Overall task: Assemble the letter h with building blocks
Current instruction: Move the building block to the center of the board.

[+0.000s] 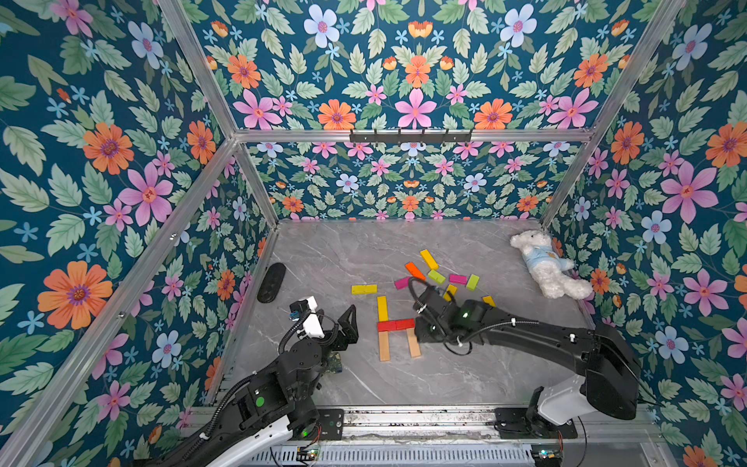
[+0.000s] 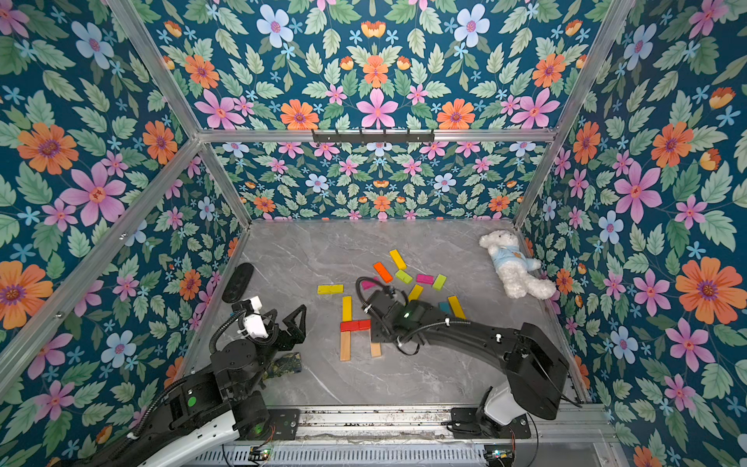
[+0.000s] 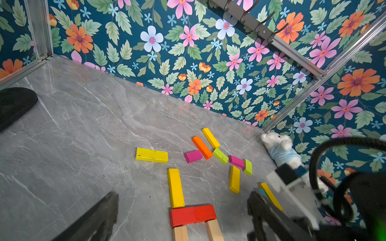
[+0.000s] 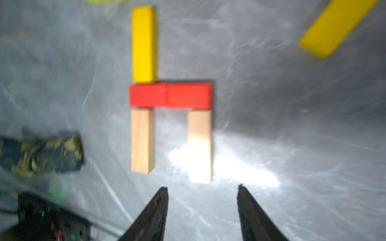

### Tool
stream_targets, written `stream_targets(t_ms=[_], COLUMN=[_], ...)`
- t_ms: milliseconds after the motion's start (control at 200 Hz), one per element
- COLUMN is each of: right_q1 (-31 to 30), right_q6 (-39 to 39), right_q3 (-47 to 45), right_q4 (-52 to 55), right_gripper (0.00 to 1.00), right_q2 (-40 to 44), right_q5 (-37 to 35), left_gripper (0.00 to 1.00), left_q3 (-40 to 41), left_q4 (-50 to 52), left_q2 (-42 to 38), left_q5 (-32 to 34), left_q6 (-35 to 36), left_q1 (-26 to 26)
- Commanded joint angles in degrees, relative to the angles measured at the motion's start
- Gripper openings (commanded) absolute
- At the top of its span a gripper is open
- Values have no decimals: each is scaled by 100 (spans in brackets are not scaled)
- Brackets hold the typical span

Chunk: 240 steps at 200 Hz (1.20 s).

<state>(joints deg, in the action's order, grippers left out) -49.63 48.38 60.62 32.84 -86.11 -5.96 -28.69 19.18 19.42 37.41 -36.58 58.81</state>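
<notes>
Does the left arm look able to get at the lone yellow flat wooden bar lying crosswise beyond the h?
Probably yes: the lone yellow wooden bar lies on bare tabletop just beyond the open left gripper, with nothing between them.

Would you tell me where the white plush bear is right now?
In both top views the white plush bear lies in the grey marble table's far right corner, against the floral wall, right of the nearest lime wooden block.
</notes>
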Motion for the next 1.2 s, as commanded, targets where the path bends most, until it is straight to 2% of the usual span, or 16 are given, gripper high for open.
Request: stream_targets(t_ms=[0, 90, 195, 310, 480, 640, 795, 975, 1070, 1195], right_q1=[794, 1446, 1808, 2094, 2180, 2182, 2183, 2184, 2128, 1866], right_q6=[255, 219, -68, -235, -558, -962, -1341, -1960, -2262, -2422], right_q3=[-66, 177, 639, 924, 1426, 1567, 1642, 1583, 1477, 1373], right_q4=[3, 10, 140, 53, 308, 250, 311, 155, 21, -119], right_gripper=[62, 66, 70, 71, 72, 72, 59, 31, 25, 22], right_q2=[-115, -607, -1236, -1679, -2347, -2577, -2781, -2759, -2610, -2362], right_q5=[66, 243, -64, 66, 1, 94, 413, 829, 1040, 1123], left_gripper=[99, 99, 99, 99, 99, 99, 99, 99, 99, 99], left_q3=[-60, -110, -163, -190, -190, -164, -190, -225, -199, -173], left_q4=[-213, -254, -274, -242, -222, -264, -258, -191, -187, -167], left_q2=[117, 204, 310, 383, 358, 357, 416, 414, 374, 369], left_q5=[128, 149, 83, 52, -42, -94, -78, -44, -37, -50], left_q6=[-59, -55, -78, -113, -86, -60, -34, -25, -34, -68], left_q1=[-2, -4, -3, -1, -1, -2, -3, -3, -4, -2])
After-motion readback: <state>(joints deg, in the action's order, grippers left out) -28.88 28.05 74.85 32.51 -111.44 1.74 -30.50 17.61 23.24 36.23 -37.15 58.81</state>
